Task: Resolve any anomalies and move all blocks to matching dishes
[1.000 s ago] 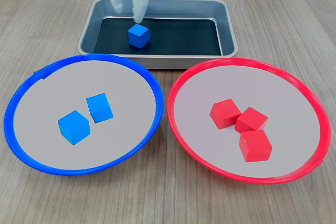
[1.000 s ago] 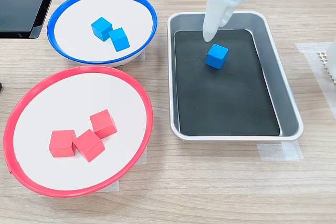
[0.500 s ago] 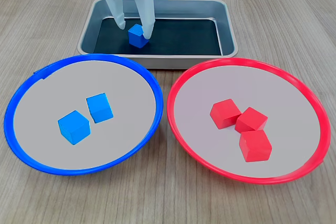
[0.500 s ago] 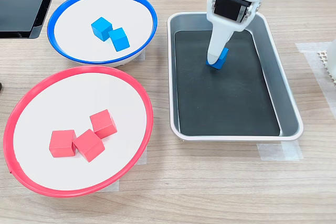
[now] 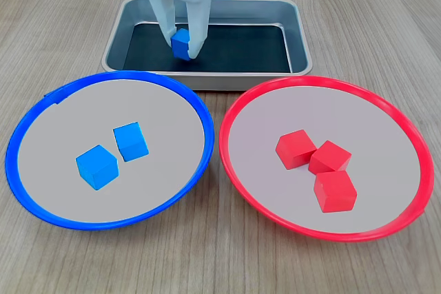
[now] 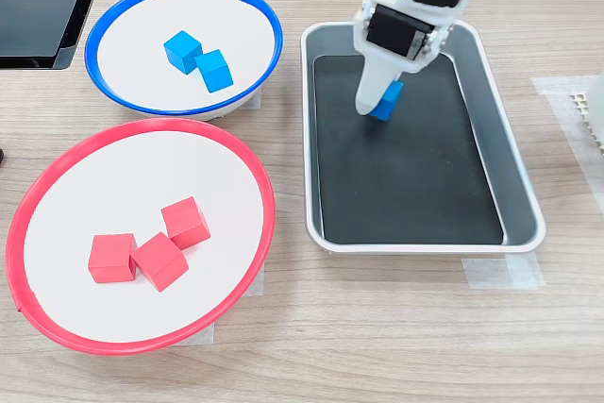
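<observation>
No readable markings anywhere; gripper (image 5: 181, 43) clamped on the blue block (image 5: 181, 43) in the metal tray (image 6: 517, 197), fingers hiding its sides.

1. The first exterior view looks down at a slant from the desk's (image 5: 386, 18) near side, close in, with the two plates nearest it and the grey tray (image 5: 296, 25) behind them.
2. The second exterior view looks almost straight down from higher up, turned sideways, so the tray (image 6: 514, 186) lies at the second exterior view's right.
3. Both exterior views share the tray, the blue-rimmed plate (image 5: 27, 170) (image 6: 104, 77) and the red-rimmed plate (image 5: 406, 135) (image 6: 28, 299).
</observation>
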Controlling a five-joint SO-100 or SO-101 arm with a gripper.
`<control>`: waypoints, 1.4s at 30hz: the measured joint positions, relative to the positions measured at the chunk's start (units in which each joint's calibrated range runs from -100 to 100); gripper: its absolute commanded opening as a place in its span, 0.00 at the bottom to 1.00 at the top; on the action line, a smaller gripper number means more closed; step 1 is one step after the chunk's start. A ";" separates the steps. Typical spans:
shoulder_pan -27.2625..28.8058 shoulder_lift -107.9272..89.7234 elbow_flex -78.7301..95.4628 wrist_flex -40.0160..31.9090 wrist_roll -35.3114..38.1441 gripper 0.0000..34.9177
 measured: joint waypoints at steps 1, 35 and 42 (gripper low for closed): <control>-0.62 -0.09 -3.72 2.20 -2.88 0.00; -0.53 29.07 -36.93 -24.96 -26.28 0.17; -0.80 20.29 -29.58 -27.49 -27.50 0.00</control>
